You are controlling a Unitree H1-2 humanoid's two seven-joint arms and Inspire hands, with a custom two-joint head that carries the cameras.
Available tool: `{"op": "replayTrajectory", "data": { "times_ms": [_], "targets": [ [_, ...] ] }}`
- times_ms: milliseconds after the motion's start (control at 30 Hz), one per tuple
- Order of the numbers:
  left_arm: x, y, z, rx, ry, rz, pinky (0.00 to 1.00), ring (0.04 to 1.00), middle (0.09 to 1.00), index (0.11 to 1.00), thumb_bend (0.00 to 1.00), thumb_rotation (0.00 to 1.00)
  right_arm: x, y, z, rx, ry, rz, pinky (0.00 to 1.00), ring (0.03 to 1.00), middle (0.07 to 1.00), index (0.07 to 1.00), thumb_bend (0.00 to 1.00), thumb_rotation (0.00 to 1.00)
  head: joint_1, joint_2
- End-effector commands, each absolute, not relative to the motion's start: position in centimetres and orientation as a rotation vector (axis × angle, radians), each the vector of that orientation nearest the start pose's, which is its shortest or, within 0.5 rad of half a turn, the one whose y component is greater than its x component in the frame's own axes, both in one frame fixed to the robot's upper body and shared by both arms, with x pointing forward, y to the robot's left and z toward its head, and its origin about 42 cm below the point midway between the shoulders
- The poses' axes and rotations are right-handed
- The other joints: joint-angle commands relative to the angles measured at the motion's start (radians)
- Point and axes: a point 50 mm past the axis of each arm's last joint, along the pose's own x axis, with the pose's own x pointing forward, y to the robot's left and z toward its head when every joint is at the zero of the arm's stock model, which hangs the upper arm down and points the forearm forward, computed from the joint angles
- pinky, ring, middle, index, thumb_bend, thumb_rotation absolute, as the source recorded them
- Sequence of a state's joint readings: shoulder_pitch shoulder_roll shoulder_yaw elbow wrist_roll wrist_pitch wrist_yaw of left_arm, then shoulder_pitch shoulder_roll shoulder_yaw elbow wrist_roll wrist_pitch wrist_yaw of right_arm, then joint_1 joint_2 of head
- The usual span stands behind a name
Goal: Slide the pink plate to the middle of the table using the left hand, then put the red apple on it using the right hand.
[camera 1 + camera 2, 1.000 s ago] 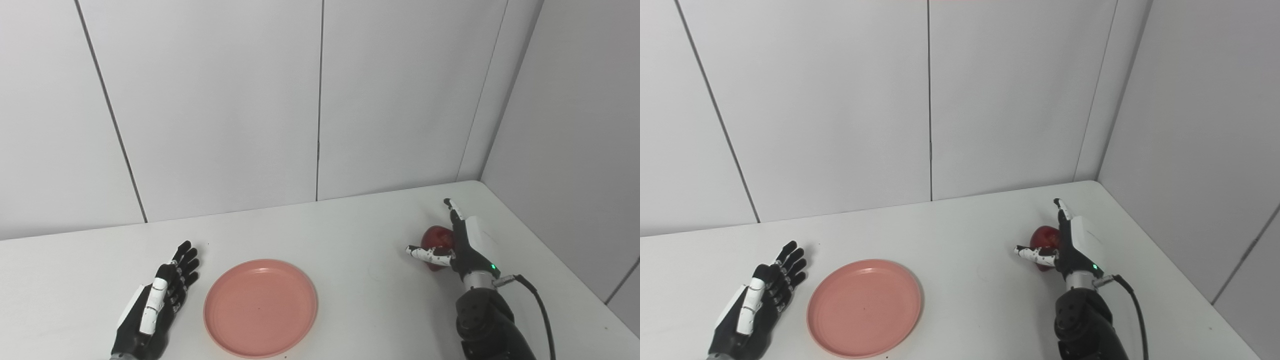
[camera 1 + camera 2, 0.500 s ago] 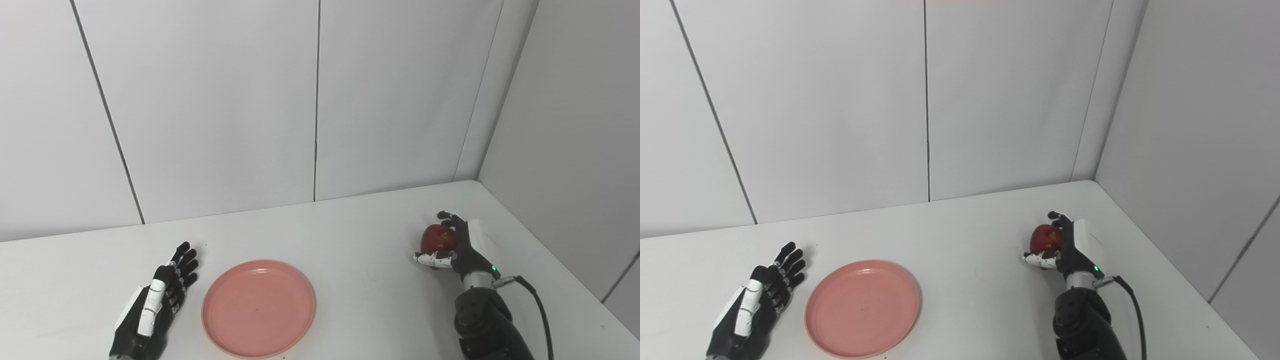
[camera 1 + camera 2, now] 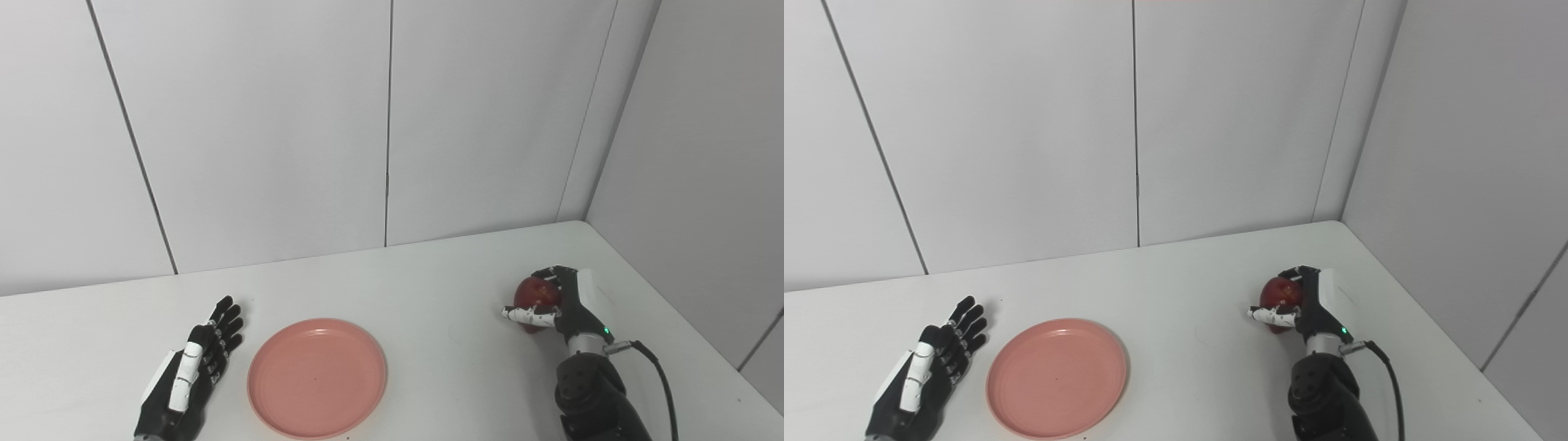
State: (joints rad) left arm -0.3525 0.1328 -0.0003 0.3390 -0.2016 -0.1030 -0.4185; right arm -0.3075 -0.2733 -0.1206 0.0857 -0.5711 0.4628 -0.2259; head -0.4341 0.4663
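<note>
Now right hand (image 3: 560, 303) wraps red apple (image 3: 534, 294) near bench right edge; pink plate (image 3: 316, 376) lies leftward; left hand (image 3: 193, 367) flat, empty.

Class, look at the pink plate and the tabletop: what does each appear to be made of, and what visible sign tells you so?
Pink plate: probably plastic or melamine with a matte finish; the colour is even, the raised rim smooth, and there is no glassy shine. Tabletop: likely white laminate or a painted board; it looks flat and uniform with only soft shadows. Neither can be confirmed by sight alone.
</note>
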Motion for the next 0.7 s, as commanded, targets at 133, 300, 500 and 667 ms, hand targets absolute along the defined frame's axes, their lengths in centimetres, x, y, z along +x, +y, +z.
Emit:
{"op": "replayTrajectory", "data": {
  "times_ms": [133,300,500,667],
  "targets": [
    [39.6,21.3,13.9,-0.045,-0.181,-0.465,1.0,1.0,0.993,0.98,0.73,1.0,37.7,-34.5,20.5,-0.803,0.021,-0.602,0.34,0.391,0.478,0.525,0.51,0.0,0.011,-0.001],
    [39.5,21.0,14.1,-0.041,-0.19,-0.474,1.0,1.0,0.993,0.983,0.72,1.0,37.3,-34.1,21.3,-0.781,-0.021,-0.585,0.26,0.356,0.469,0.54,0.51,0.0,0.056,0.0],
    [39.2,20.1,14.3,-0.026,-0.18,-0.471,1.0,0.998,0.983,0.971,0.74,1.0,36.4,-33.0,22.7,-0.732,-0.128,-0.54,0.36,0.395,0.499,0.523,0.51,0.0,0.101,0.0],
    [39.2,19.6,14.4,-0.018,-0.181,-0.473,1.0,0.999,0.985,0.974,0.75,1.0,35.9,-31.5,23.6,-0.701,-0.203,-0.479,0.31,0.372,0.473,0.541,0.51,0.0,0.133,0.003]
  ]
}}
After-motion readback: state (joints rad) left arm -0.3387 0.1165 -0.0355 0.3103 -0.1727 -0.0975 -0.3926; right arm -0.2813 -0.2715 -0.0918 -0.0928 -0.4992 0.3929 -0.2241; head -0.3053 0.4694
